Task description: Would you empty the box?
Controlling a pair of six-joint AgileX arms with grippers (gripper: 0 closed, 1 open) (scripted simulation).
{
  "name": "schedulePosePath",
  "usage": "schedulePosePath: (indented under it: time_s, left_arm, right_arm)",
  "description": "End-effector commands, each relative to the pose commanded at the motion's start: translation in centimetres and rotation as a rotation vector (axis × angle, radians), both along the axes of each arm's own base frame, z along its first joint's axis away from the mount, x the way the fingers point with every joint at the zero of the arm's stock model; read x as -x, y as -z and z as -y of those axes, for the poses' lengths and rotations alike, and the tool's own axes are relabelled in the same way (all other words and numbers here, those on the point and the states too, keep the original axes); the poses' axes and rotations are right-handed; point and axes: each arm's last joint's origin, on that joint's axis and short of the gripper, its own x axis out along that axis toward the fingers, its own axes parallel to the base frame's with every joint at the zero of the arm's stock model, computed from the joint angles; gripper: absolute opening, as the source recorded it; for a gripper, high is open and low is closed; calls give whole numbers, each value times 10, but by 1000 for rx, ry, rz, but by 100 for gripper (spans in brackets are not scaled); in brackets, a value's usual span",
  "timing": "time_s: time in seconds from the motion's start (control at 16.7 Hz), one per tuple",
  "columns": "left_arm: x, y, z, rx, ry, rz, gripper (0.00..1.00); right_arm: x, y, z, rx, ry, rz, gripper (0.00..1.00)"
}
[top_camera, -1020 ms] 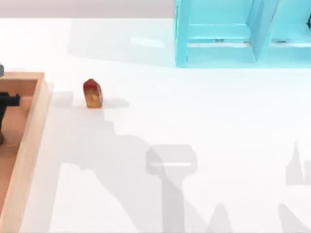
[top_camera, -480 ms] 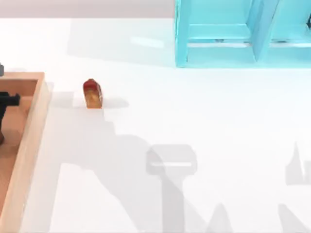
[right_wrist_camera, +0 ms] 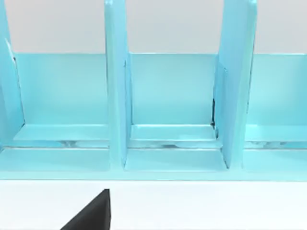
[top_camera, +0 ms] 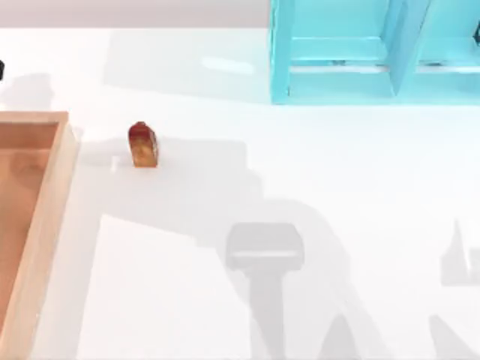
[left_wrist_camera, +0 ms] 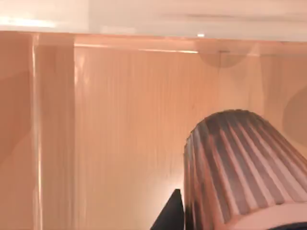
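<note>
A white bench (top_camera: 315,187) takes up nearly the whole top view, smooth and evenly lit. Soft grey shadows fall across its lower half, with a broad paler one at upper centre. Along the top edge of the frame runs a strip of pale grey wall (top_camera: 135,13). At the upper right stands a turquoise-blue shelf unit (top_camera: 341,82); in the right wrist view its upright dividers (right_wrist_camera: 116,96) split it into open compartments against the grey wall.
</note>
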Motion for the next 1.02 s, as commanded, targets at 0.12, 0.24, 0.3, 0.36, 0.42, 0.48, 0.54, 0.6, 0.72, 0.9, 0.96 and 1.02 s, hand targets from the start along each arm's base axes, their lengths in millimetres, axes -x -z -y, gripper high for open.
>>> schedulePosePath:
  time_s: [0.12, 0.24, 0.3, 0.36, 0.42, 0.48, 0.54, 0.6, 0.72, 0.9, 0.96, 1.02]
  left_arm:
    - [6, -22, 1, 12, 4, -30, 0]
    - [16, -33, 2, 48, 13, -101, 0]
    - [21, -35, 2, 70, 18, -138, 0]
    - [26, -37, 3, 90, 22, -170, 0]
    - [30, -37, 4, 108, 25, -196, 0]
    - [32, -37, 4, 120, 27, -211, 0]
    - [34, -38, 4, 125, 28, -216, 0]
    - [34, -38, 4, 125, 28, -216, 0]
    - [34, -38, 4, 125, 28, -216, 0]
    - [33, -37, 10, 121, 31, -209, 0]
    - [36, -39, 18, 119, 32, -191, 0]
    - [39, -41, 29, 118, 33, -173, 0]
  right_arm:
    - [0, 0, 0, 0, 0, 0, 100]
    - [0, 0, 0, 0, 0, 0, 100]
    - [0, 0, 0, 0, 0, 0, 100]
    - [0, 0, 0, 0, 0, 0, 100]
    - [0, 0, 0, 0, 0, 0, 100]
    - [0, 0, 0, 0, 0, 0, 100]
    - [0, 0, 0, 0, 0, 0, 100]
    - [0, 0, 0, 0, 0, 0, 100]
    - [0, 0, 0, 0, 0, 0, 100]
    - [0, 0, 0, 0, 0, 0, 100]
    - [0, 0, 0, 0, 0, 0, 100]
    - [0, 0, 0, 0, 0, 0, 100]
